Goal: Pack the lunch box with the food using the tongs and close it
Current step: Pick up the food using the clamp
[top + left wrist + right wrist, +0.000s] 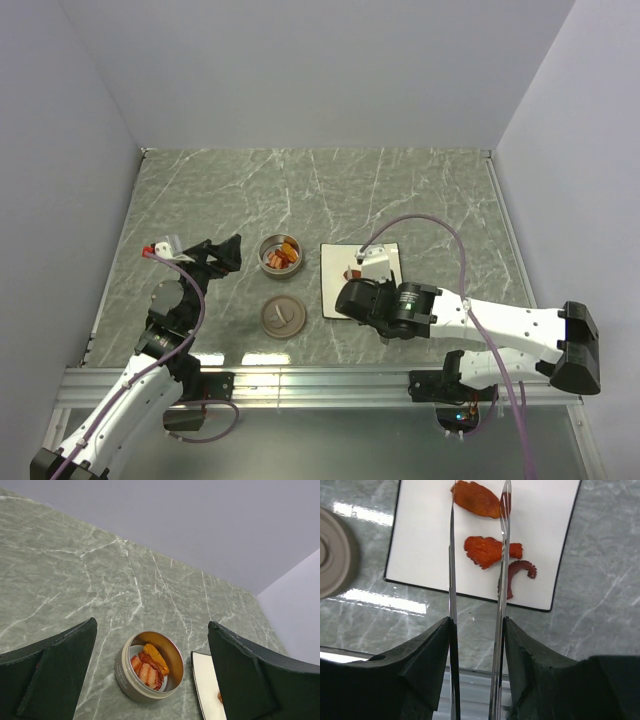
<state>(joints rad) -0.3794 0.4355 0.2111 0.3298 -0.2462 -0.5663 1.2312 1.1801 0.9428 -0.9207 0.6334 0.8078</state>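
Round silver lunch box (281, 254) stood open, upright, centre frame, orange-red food pieces (150, 665) inside. Brownish lid (282, 316) lay flat directly below it. Slender tongs (501, 555) ran bottom-to-top, arms apart, over three more.

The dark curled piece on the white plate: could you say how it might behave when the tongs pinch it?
The curled piece looks thin and small, so probably light. Its bumpy, curved edge may let it twist or slip between the narrow smooth tongs. On the flat plate it could slide if nudged.
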